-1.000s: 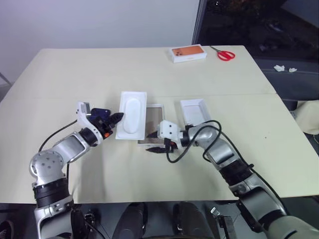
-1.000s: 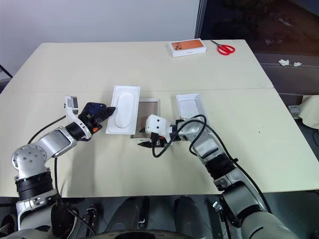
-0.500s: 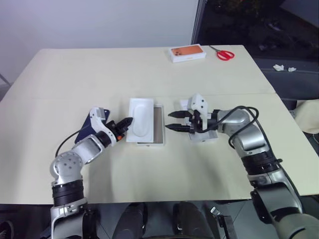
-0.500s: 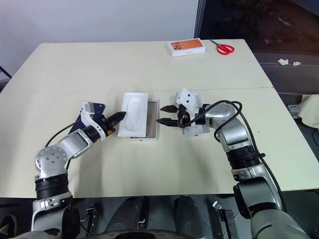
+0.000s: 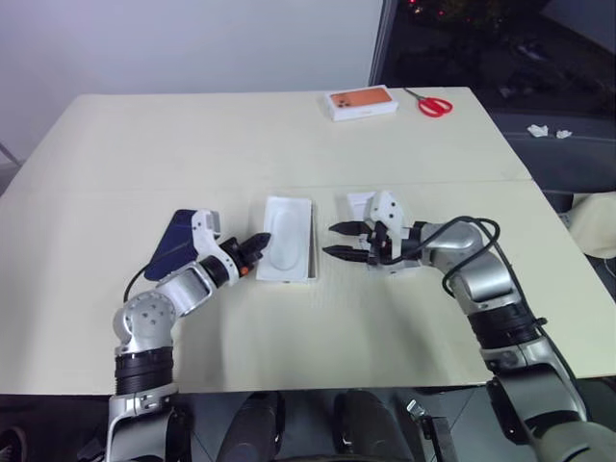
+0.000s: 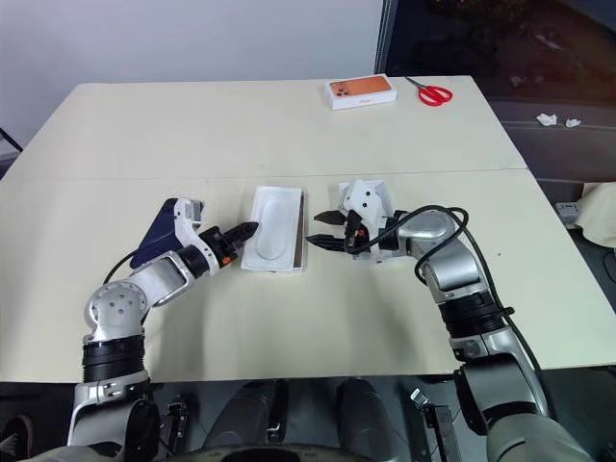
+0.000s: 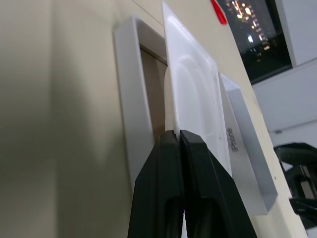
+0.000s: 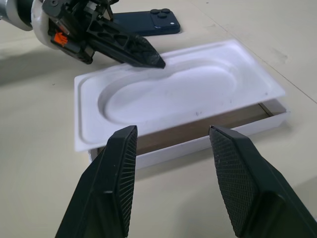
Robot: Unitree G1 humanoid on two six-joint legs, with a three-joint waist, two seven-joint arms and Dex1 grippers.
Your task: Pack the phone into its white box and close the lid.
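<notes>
**Insert carried over the box, phone waiting at the left**

Pale tabletop (image 5: 404, 144), head views: the left gripper (image 5: 258, 243) pinches the thin white insert (image 5: 287, 237), which a second ago was held beside the white box (image 5: 310, 252) and now covers it. The phone (image 5: 174, 243) lies back-up left of that arm; the lid (image 6: 377, 223) sits behind the right gripper (image 5: 345, 241).

Left wrist view: both fingers closed on the insert's edge, tan floor beneath.

Right wrist view: 2 fingers apart, holding nothing, facing the box.

Judgement: the insert is being fitted as the phone's bed.
</notes>
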